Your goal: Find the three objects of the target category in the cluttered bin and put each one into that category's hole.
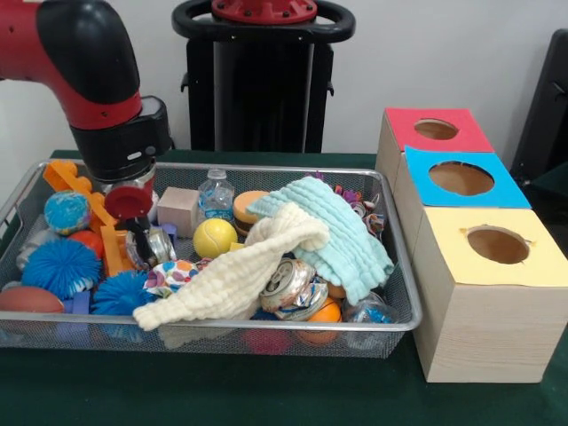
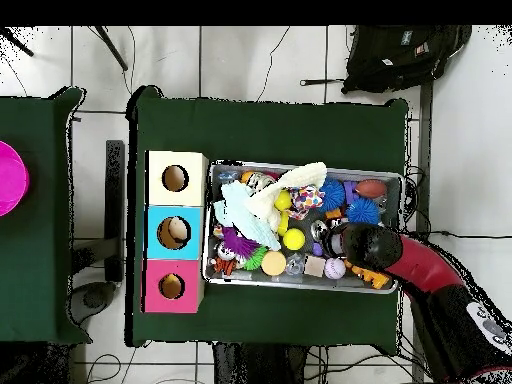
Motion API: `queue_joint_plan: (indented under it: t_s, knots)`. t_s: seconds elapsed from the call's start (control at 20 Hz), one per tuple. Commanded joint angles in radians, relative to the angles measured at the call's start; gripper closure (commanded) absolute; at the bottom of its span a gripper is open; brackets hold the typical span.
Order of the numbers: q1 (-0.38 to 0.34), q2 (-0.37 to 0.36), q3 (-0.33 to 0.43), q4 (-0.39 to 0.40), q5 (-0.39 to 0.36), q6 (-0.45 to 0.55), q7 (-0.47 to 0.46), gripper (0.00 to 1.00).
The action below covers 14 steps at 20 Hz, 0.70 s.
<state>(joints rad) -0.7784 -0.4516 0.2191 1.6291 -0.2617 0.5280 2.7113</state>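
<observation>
Gripper (image 1: pixel 138 232) hangs low in the silver wire-mesh bin (image 1: pixel 395 325); open or closed, cannot tell. No plush animals visible, prob. under soft cloths; light, squashy, pinch mid-body.

The wire-mesh basket (image 1: pixel 404 327) is silver; inside it, at the front, a cream waffle-weave cloth (image 1: pixel 240 271) lies beside a pale mint one (image 1: pixel 342 232); toward its back sits a plain yellow ball (image 1: pixel 215 237); at its left end are bright blue spiky balls (image 1: pixel 60 266) and an orange plastic piece (image 1: pixel 93 213); right of the basket, three pale wooden boxes carry a red top (image 1: pixel 430 130), a blue top (image 1: pixel 461 177) and a yellow top (image 1: pixel 501 246); beneath the basket the table (image 1: pixel 222 390) is dark green.
</observation>
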Motion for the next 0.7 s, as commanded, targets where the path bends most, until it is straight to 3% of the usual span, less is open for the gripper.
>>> queue_joint_plan:
  t_s: [0.05, 0.7]
  knots:
    - [0.016, -0.059, 0.010, -0.015, -0.073, 0.157, -0.203, 0.00]
    - [0.092, -0.276, 0.001, 0.105, 0.014, 0.319, -0.054, 0.00]
